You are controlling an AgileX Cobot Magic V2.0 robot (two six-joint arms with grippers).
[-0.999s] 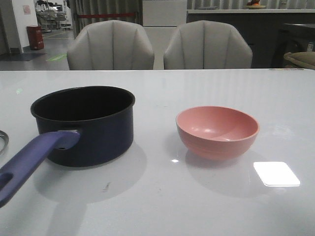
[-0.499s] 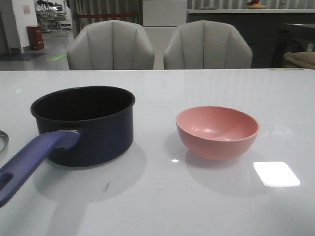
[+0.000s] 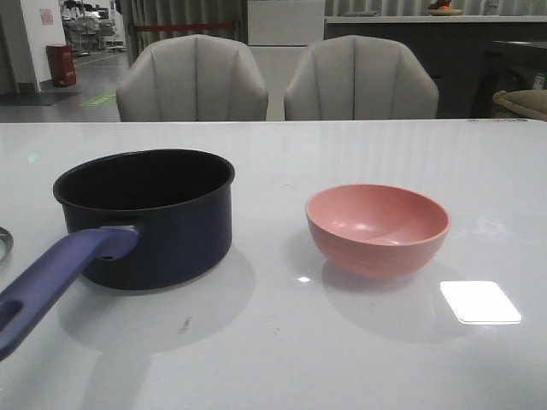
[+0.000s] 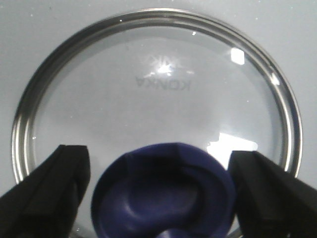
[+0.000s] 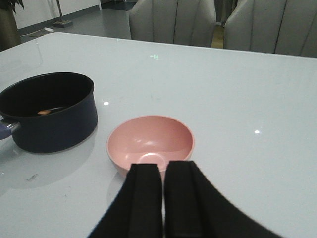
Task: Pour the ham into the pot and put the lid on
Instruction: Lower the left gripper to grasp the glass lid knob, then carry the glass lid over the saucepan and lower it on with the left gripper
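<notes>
The lid (image 4: 158, 84), a glass disc with a metal rim, lies flat on the white table. Its dark blue knob (image 4: 163, 193) sits between the spread fingers of my left gripper (image 4: 161, 196), which is open and straddles the knob. In the front view only a sliver of the lid (image 3: 4, 242) shows at the left edge. The navy pot (image 3: 145, 218) stands at the left with its purple handle (image 3: 55, 286) pointing toward me. A small orange piece of ham (image 5: 44, 112) lies inside the pot (image 5: 49, 111). My right gripper (image 5: 163, 171) is shut on nothing, hovering near the pink bowl.
The pink bowl (image 3: 378, 226) stands right of the pot and looks empty (image 5: 151, 141). Two grey chairs (image 3: 192, 81) stand behind the table's far edge. A bright light patch (image 3: 479, 301) reflects off the table near the bowl.
In the front view the sliver of lid at the left edge looks slightly smaller. The pot and the bowl have not moved.
</notes>
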